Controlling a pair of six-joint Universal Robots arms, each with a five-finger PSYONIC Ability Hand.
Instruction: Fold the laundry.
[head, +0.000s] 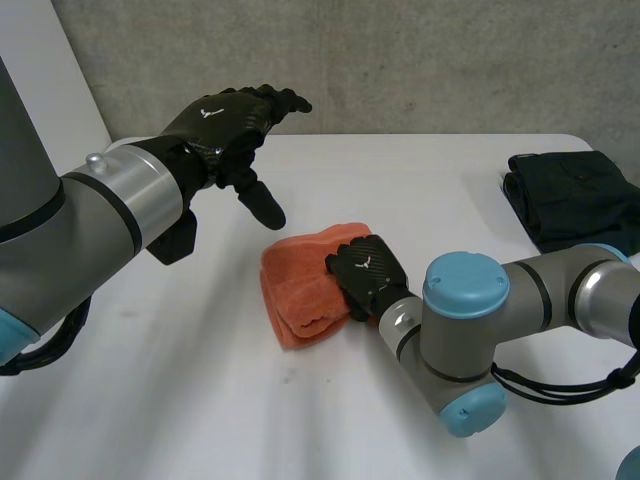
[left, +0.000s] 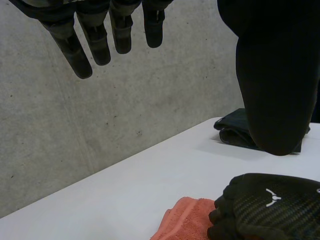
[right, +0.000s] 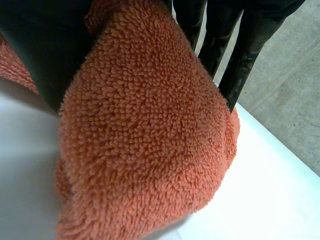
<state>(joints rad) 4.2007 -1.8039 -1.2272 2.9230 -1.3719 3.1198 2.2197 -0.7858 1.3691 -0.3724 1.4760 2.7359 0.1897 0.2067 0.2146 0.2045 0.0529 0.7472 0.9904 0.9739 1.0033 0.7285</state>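
Note:
A folded orange towel (head: 300, 285) lies in the middle of the white table (head: 420, 180). My right hand (head: 365, 270) sits on the towel's right edge. In the right wrist view, the towel (right: 145, 140) bulges between the thumb (right: 45, 50) and the fingers (right: 250, 45), which pinch it. My left hand (head: 225, 125) hovers above the table, behind and to the left of the towel, with straight fingers and nothing in it. The left wrist view has its fingers (left: 95, 40) spread, with the towel (left: 185, 220) and my right hand (left: 270, 205) below.
A folded dark garment (head: 575, 195) lies at the table's right edge, and is also beyond the thumb in the left wrist view (left: 235, 127). A grey concrete wall stands behind the table. Bare tabletop lies in front of the towel and to its left.

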